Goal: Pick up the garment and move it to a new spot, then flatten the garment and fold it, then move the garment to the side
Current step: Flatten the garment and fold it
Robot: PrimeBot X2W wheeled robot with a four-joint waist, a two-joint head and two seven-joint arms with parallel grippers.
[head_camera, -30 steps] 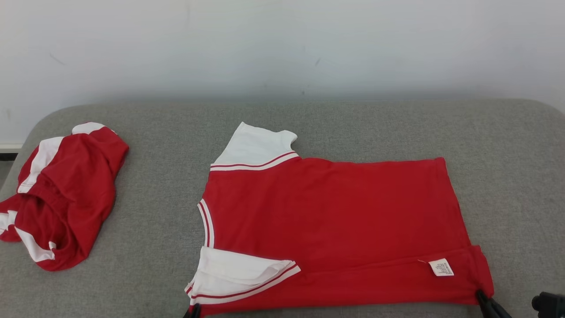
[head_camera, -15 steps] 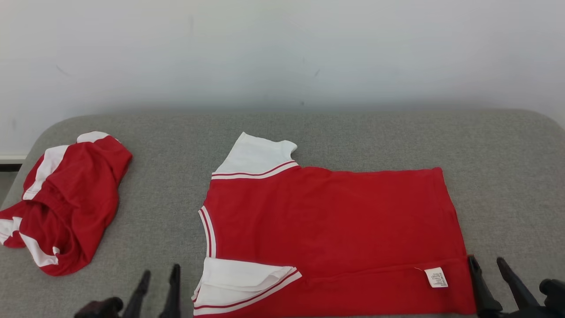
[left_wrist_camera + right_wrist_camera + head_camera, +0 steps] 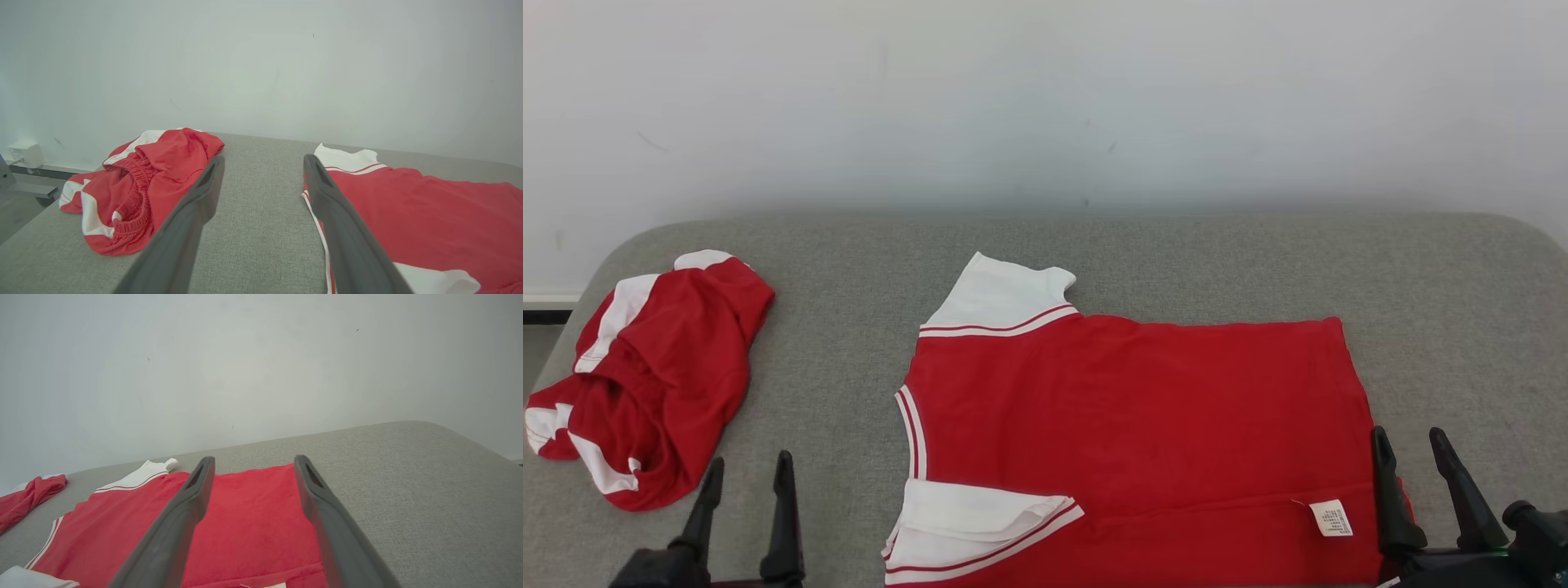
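Note:
The garment [image 3: 1143, 408] is a red T-shirt with white sleeves, lying flat and sideways on the grey table [image 3: 1176, 253], neck to the left. Its near edge is folded over, with a white label [image 3: 1331, 518] showing. My left gripper [image 3: 750, 459] stands open over bare table, left of the folded white sleeve [image 3: 980, 523], and holds nothing. My right gripper [image 3: 1406, 433] is open at the shirt's hem corner, one finger over red cloth, nothing held. The left wrist view shows the open left gripper [image 3: 263, 159] beside the garment [image 3: 429, 220]. The right gripper [image 3: 254, 458] spans the garment's [image 3: 245, 522] hem edge.
A crumpled pair of red and white shorts [image 3: 654, 384] lies at the table's left end, also in the left wrist view as red shorts [image 3: 151, 183]. A white wall rises behind the table. A small white box [image 3: 24, 154] sits low on the wall at left.
Both grippers let go of the garment's near edge, opened and came up into view. The folded near strip stayed in place. The camera has shifted, so everything sits lower in the picture.

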